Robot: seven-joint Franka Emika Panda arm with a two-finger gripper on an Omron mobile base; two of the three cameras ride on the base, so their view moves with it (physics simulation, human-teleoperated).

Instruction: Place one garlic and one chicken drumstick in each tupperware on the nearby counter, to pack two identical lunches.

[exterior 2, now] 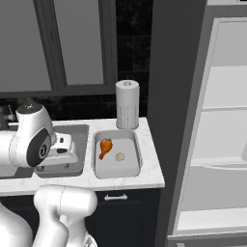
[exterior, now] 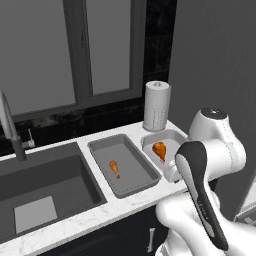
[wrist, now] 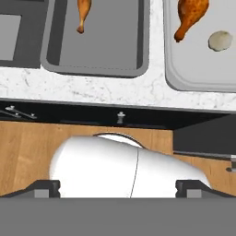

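Two grey tupperware trays lie side by side on the white counter (wrist: pixel 115 90). The left tupperware (wrist: pixel 92 71) (exterior: pixel 130 167) holds one chicken drumstick (wrist: pixel 83 14) (exterior: pixel 114 168). In the right tupperware (wrist: pixel 193 86) (exterior 2: pixel 116 170) lie a drumstick (wrist: pixel 191 16) (exterior 2: pixel 104 147) and a pale garlic (wrist: pixel 220 40) (exterior 2: pixel 120 157). My gripper (wrist: pixel 118 189) hovers high over the counter's front edge, looking down, open wide and holding nothing. In the right base view my arm hides most of the left tupperware.
A dark sink basin (exterior: pixel 45 190) with a faucet (exterior: pixel 12 132) lies left of the trays. A paper towel roll (exterior: pixel 156 106) stands behind the right tray. An open fridge (exterior 2: pixel 217 144) is at the right. Navy cabinet fronts (wrist: pixel 69 115) run below.
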